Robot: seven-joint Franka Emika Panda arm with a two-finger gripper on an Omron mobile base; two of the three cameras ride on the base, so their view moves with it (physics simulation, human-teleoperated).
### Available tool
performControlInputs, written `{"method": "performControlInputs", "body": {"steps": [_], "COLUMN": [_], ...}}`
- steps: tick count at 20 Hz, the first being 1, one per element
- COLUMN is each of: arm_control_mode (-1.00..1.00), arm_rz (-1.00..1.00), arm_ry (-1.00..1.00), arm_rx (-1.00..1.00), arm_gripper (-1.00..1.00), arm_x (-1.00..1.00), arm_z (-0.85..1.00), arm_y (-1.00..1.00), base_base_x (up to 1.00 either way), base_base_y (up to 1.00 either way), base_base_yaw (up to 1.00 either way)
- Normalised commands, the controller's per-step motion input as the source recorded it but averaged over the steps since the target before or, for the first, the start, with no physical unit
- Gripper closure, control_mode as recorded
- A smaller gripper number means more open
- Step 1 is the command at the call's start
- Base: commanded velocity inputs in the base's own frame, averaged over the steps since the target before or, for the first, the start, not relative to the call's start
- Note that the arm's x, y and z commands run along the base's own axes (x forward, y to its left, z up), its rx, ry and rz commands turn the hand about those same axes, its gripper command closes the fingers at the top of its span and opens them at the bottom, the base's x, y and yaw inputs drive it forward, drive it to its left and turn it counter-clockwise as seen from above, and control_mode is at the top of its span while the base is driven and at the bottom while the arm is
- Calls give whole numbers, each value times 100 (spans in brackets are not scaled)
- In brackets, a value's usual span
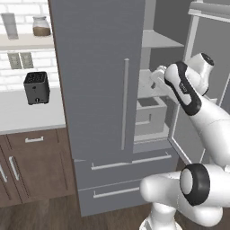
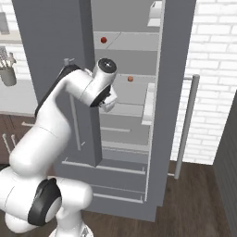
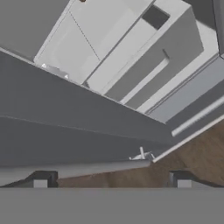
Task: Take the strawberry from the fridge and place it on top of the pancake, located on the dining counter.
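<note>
Right base view shows the fridge [image 2: 55,41] with its right door swung open and its left door shut, the pale shelves inside exposed. One small red strawberry [image 2: 103,40] sits on an upper shelf, toward the left of the open compartment. One smaller orange-brown round item [image 2: 130,79] lies on the next shelf down, to the right of the berry and lower. The arm reaches in front of the opening, and its gripper [image 2: 109,105] hangs below both items, near the left edge of the compartment, well apart from the strawberry, which is above it. In the hand view the two dark fingertips [image 3: 40,180] stand far apart at the bottom corners with nothing between them, so the jaws are spread wide and hold nothing; the same view looks along the shut door's face, the shelves beyond and a strip of wood floor [image 3: 192,153]. Left base view shows the shut door with one long vertical bar handle [image 1: 125,103] and two grey drawers [image 1: 121,179] beneath, each with a horizontal bar. To the left, a white counter [image 1: 27,114] carries one black toaster [image 1: 36,87], and a shelf above it holds one jar [image 1: 41,26] and one pale cup [image 1: 10,25].
</note>
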Motion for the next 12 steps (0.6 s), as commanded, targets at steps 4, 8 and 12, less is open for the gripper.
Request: {"method": "performControlInputs", "body": {"steps": [4,8,12], "arm_control_mode": [-100,-100,-100], "arm_rz": [-1,-6,-7], "arm_ry": [-12,-4,-2], "arm_rx": [17,21,18], "arm_gripper": [-100,-100,-100], "arm_x": [39,71,57], "arm_z": [-1,-1,0], "arm_y": [-5,-1,-4], "base_base_x": [0,0,0], "base_base_y": [0,0,0], "base_base_yaw": [0,0,0]}}
